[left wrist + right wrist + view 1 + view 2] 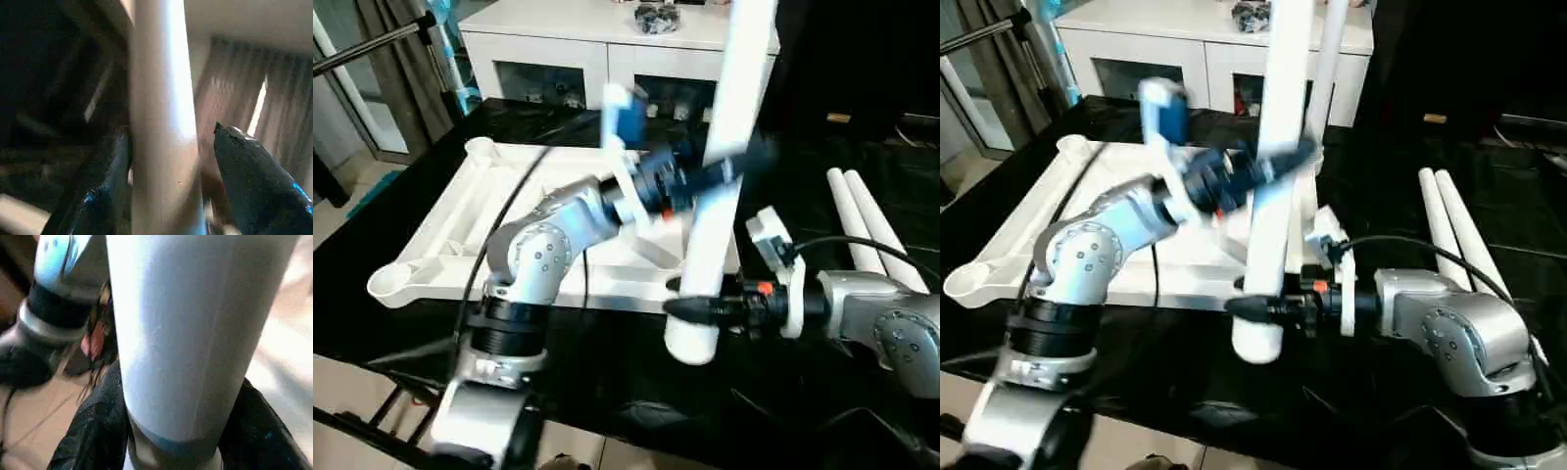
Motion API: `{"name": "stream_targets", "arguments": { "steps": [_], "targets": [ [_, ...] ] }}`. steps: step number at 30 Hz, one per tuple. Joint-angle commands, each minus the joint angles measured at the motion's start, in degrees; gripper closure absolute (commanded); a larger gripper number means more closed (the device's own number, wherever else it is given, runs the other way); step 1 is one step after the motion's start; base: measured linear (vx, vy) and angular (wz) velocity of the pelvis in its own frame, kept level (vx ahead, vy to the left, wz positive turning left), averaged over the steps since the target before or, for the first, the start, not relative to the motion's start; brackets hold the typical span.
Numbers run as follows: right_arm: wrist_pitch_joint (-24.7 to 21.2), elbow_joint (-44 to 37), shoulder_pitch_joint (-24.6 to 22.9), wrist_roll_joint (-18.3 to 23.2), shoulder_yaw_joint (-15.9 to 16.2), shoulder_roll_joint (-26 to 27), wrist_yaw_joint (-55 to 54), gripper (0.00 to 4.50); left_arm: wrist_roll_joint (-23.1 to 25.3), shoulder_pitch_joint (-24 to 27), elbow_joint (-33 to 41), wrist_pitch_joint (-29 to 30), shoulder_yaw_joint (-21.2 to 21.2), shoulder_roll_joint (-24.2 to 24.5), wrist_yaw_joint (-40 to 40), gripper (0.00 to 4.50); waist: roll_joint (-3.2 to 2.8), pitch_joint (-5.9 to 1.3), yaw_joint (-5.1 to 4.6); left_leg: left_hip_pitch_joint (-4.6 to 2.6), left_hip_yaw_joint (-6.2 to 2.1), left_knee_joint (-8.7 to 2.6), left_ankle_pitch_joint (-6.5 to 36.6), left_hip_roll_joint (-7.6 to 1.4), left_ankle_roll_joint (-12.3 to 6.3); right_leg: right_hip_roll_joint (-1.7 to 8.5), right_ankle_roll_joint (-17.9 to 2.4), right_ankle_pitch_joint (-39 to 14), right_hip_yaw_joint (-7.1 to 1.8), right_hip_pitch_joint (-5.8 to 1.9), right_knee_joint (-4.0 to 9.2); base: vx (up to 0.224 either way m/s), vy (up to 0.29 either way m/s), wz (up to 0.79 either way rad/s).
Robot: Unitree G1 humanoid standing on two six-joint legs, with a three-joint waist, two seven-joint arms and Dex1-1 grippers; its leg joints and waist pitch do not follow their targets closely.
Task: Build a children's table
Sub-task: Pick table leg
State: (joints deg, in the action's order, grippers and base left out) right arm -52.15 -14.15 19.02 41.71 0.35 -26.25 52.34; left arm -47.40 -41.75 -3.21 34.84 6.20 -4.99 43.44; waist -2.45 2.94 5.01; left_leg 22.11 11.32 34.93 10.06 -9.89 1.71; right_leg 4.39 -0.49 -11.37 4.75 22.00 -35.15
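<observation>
A glossy black tabletop (pixel 607 392) stands before a white cabinet (pixel 568 29). On it lies the ribbed white table panel (pixel 440 235), underside up, with round sockets at its corners. In the head views one tapered leg (pixel 729 108) stands nearly upright just in front of the panel. The right pincer (pixel 690 309) is clamped near the leg's thick lower end and the left pincer (pixel 729 174) straddles it higher up. Two spare legs (pixel 867 225) lie side by side to the right. In the left wrist view one finger (pixel 105 186) touches the leg (pixel 164 122) while the other stands off it, so this pincer looks released. In the right wrist view both fingers (pixel 98 431) hug the leg (pixel 190 323). The tube looks light, stiff and smooth, so it is likely to slip or swing; a hold low, near the socket end, should steer it best.
</observation>
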Motion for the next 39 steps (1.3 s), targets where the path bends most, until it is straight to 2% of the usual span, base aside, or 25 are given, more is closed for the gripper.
{"name": "stream_targets", "arguments": {
  "steps": [1, 3, 4, 6, 7, 9, 10, 11, 12, 15, 17, 18, 20, 21, 24, 26, 27, 28, 31, 34, 35, 36, 37, 38, 39],
  "targets": [
    [4.1, 1.7, 0.2, -1.7, -3.3, 2.6, -5.5, 2.59, -3.0, -1.0, 2.1, -2.7, 4.3, -2.0, -5.6, 1.55, 0.98, -4.06, -0.10, -0.94, -1.77, -3.37, 7.5, -3.41, -2.97, 4.46, -12.4, -10.4, -2.95, -2.74, 4.52, 0.000, 0.000, 0.00],
    [6.3, 2.0, 0.2, -2.8, -4.6, 4.5, -8.7, 2.59, -2.5, -1.6, 2.0, -4.9, 6.4, -2.9, -9.2, 1.55, 0.98, -4.02, -0.17, -0.87, -1.78, -3.42, 7.5, -3.34, -2.84, 4.32, -11.7, -11.0, -2.97, -2.78, 4.64, 0.000, 0.000, 0.00],
    [6.8, 1.7, 0.1, -3.0, -5.1, 5.0, -9.9, 2.59, -1.4, -1.6, 1.9, -5.8, 6.7, -2.6, -10.2, 1.55, 1.51, -4.07, -0.32, -0.87, -1.74, -3.46, 7.0, -3.18, -2.99, 4.09, -10.6, -11.2, -2.90, -2.89, 4.68, 0.000, 0.000, 0.00],
    [7.4, 1.4, -0.3, -3.2, -5.7, 5.8, -11.4, 2.59, 1.4, -1.1, 1.9, -7.2, 6.5, -1.5, -11.1, 1.55, 1.14, -4.04, -0.30, -0.96, -1.84, -3.53, 6.8, -3.29, -3.11, 4.09, -9.5, -11.5, -2.97, -2.74, 4.67, 0.000, 0.000, 0.00],
    [8.5, -0.3, -1.8, -4.4, -7.4, 7.3, -15.6, 2.59, 9.4, 1.2, 2.8, -9.2, 5.3, 2.3, -14.5, 1.55, 1.20, -4.13, -0.35, -1.14, -2.01, -3.75, 6.1, -3.62, -3.08, 4.02, -8.1, -10.9, -3.12, -2.46, 4.49, 0.000, 0.000, 0.00],
    [8.7, -1.4, -2.5, -5.2, -7.9, 7.6, -17.3, 2.59, 13.2, 2.8, 3.8, -9.3, 4.9, 4.2, -16.6, 1.55, 1.04, -4.09, -0.49, -1.00, -2.04, -3.71, 6.1, -3.43, -2.81, 3.99, -7.7, -10.6, -3.00, -2.56, 4.43, 0.000, 0.000, 0.00],
    [9.3, -3.5, -3.9, -8.5, -8.1, 7.9, -21.3, 2.59, 18.5, 6.1, 5.6, -7.0, 4.0, 7.7, -21.3, 1.55, 0.74, -4.15, -0.69, -1.05, -2.17, -3.87, 5.5, -3.66, -2.06, 3.88, -7.2, -9.1, -3.08, -2.54, 4.20, 0.000, 0.000, 0.00],
    [9.3, -3.5, -3.9, -8.5, -8.1, 7.9, -21.3, 2.59, 18.5, 6.1, 5.6, -7.0, 4.0, 7.7, -21.3, 1.55, 0.74, -4.15, -0.69, -1.05, -2.17, -3.87, 5.5, -3.66, -2.06, 3.88, -7.2, -9.1, -3.08, -2.54, 4.20, 0.000, 0.000, 0.00],
    [9.7, -4.5, -4.9, -12.0, -7.5, 7.9, -25.1, 2.59, 23.9, 9.4, 6.1, -8.4, 1.7, 10.7, -23.4, 1.55, -0.58, -4.29, -0.74, -1.22, -2.18, -3.74, 5.5, -3.30, -1.65, 3.90, -7.6, -8.2, -2.98, -2.41, 4.02, 0.000, 0.000, 0.00],
    [12.1, -4.3, -7.6, -24.3, -3.1, 6.9, -35.4, 2.59, 34.0, 18.5, 7.1, -8.9, -2.4, 14.9, -30.4, 1.55, -0.19, -4.28, -1.57, -1.12, -2.40, -3.99, 7.1, -3.42, 0.60, 3.81, -6.7, -8.6, -2.94, -2.47, 4.18, 0.000, 0.000, 0.00],
    [14.5, -3.7, -9.0, -28.2, -1.8, 7.6, -39.3, 2.59, 35.6, 23.6, 7.9, -8.3, -3.1, 14.7, -32.6, 1.55, -0.39, -3.96, -1.98, -1.31, -2.00, -4.11, 10.4, -3.02, 0.72, 3.76, -7.0, -12.5, -3.07, -2.15, 4.92, 0.000, 0.000, 0.00],
    [17.0, -3.9, -10.2, -28.8, -1.8, 9.2, -40.1, 2.59, 37.1, 26.8, 8.4, -10.5, -3.2, 14.0, -32.9, 1.55, 0.56, -3.91, -2.10, -1.13, -1.97, -4.19, 10.7, -3.19, 0.52, 3.83, -6.9, -13.1, -3.11, -2.15, 5.10, 0.000, 0.000, 0.00],
    [19.9, -4.8, -11.7, -30.2, -1.2, 10.3, -41.3, 2.59, 39.0, 30.2, 9.5, -13.2, -3.4, 13.0, -33.8, 1.55, 0.04, -3.74, -2.05, -1.21, -2.12, -4.46, 13.0, -3.33, 0.04, 4.00, -6.2, -16.2, -3.20, -1.88, 5.49, 0.000, 0.000, 0.00],
    [21.8, -5.8, -12.9, -32.0, 0.2, 10.2, -42.0, 2.59, 39.4, 32.7, 11.0, -14.5, -3.3, 11.9, -34.9, 1.55, 0.79, -3.65, -2.18, -1.13, -2.10, -4.50, 13.1, -3.44, -0.08, 3.93, -6.0, -16.2, -3.24, -1.81, 5.60, 0.000, 0.000, 0.00],
    [22.1, -6.3, -13.7, -30.6, -0.3, 11.7, -41.8, 2.59, 39.2, 33.4, 11.6, -13.7, -3.5, 11.6, -36.1, 1.55, 0.28, -3.32, -2.15, -1.45, -2.13, -4.76, 16.1, -3.40, 0.10, 3.89, -5.7, -18.2, -3.35, -1.45, 5.80, 0.000, 0.000, 0.00],
    [22.5, -5.8, -14.0, -30.3, -1.1, 13.3, -43.1, 2.59, 39.9, 33.5, 11.4, -13.2, -4.3, 12.1, -37.3, 1.55, 0.48, -3.09, -2.27, -1.37, -2.34, -4.98, 17.7, -3.29, 0.23, 3.85, -4.8, -20.6, -3.29, -1.40, 5.95, 0.000, 0.000, 0.00],
    [22.2, -5.0, -14.1, -30.5, -1.3, 13.6, -43.9, 2.59, 40.2, 33.6, 11.5, -13.6, -4.3, 12.3, -37.6, 1.55, 1.46, -3.07, -2.41, -1.31, -2.24, -4.97, 17.5, -3.34, 0.12, 3.82, -4.5, -20.8, -3.31, -1.41, 6.07, 0.000, 0.000, 0.00],
    [22.9, -4.1, -14.3, -31.1, -1.3, 13.9, -44.2, 2.59, 40.7, 33.8, 11.7, -14.5, -4.3, 12.2, -37.7, 1.55, 0.89, -3.05, -2.19, -1.42, -2.34, -5.01, 17.1, -3.37, 0.33, 3.95, -4.4, -21.1, -3.41, -1.24, 5.97, 0.000, 0.000, 0.00],
    [18.9, -3.3, -14.6, -28.7, -3.1, 15.9, -45.0, 2.59, 43.1, 33.9, 12.0, -16.7, -5.5, 12.8, -36.9, 1.55, 1.01, -3.08, -2.50, -1.37, -2.45, -5.17, 17.6, -3.37, 0.75, 3.83, -3.8, -20.2, -3.48, -1.20, 5.91, 0.000, 0.000, 0.00],
    [19.3, -2.8, -14.5, -28.9, -3.6, 16.2, -45.8, 2.59, 43.0, 33.1, 12.4, -16.7, -5.6, 12.0, -36.8, 1.55, 0.34, -3.28, -3.38, -2.11, -3.61, -5.81, 19.8, -4.54, 4.50, 1.80, -3.6, -12.5, -2.75, -1.15, 5.38, 0.000, 0.000, 0.00],
    [19.8, -2.6, -14.5, -29.2, -4.1, 16.6, -46.5, 2.59, 43.0, 32.8, 12.2, -16.7, -5.9, 12.2, -36.7, 1.55, -0.51, -3.27, -3.64, -2.52, -4.19, -6.13, 20.9, -5.10, 5.05, 1.19, -3.9, -11.1, -2.37, -1.10, 5.18, 0.000, 0.000, 0.00],
    [19.8, -2.6, -14.5, -29.2, -4.1, 16.6, -46.5, 2.59, 43.0, 32.8, 12.2, -16.7, -5.9, 12.2, -36.7, 1.55, -0.51, -3.27, -3.64, -2.52, -4.19, -6.13, 20.9, -5.10, 5.05, 1.19, -3.9, -11.1, -2.37, -1.10, 5.18, 0.000, 0.000, 0.00],
    [19.9, -2.4, -14.5, -29.5, -4.4, 16.7, -46.8, 2.59, 43.1, 32.7, 12.0, -16.7, -6.1, 12.3, -36.8, 1.55, -1.00, -3.53, -4.63, -3.38, -6.37, -7.61, 21.1, -8.55, 3.19, 0.50, -5.3, -5.5, -1.56, -1.13, 3.61, 0.000, 0.000, 0.00],
    [19.9, -2.4, -14.6, -29.5, -4.6, 16.6, -46.9, 2.59, 43.2, 32.7, 11.9, -16.5, -6.5, 12.6, -36.8, 1.55, -1.04, -3.56, -5.11, -3.42, -7.72, -8.73, 19.5, -10.96, -0.05, 0.94, -6.3, -3.4, -1.29, -0.85, 1.67, 0.008, -0.050, 0.04],
    [20.1, -2.6, -14.9, -29.1, -4.8, 16.6, -46.7, 2.59, 43.1, 32.7, 12.0, -16.5, -6.5, 12.8, -36.7, 1.55, -1.06, -3.57, -5.23, -3.37, -7.68, -8.79, 18.9, -11.21, -2.01, 1.24, -7.0, -2.9, -1.37, -0.70, 1.03, 0.005, -0.089, 0.07]
  ]
}}
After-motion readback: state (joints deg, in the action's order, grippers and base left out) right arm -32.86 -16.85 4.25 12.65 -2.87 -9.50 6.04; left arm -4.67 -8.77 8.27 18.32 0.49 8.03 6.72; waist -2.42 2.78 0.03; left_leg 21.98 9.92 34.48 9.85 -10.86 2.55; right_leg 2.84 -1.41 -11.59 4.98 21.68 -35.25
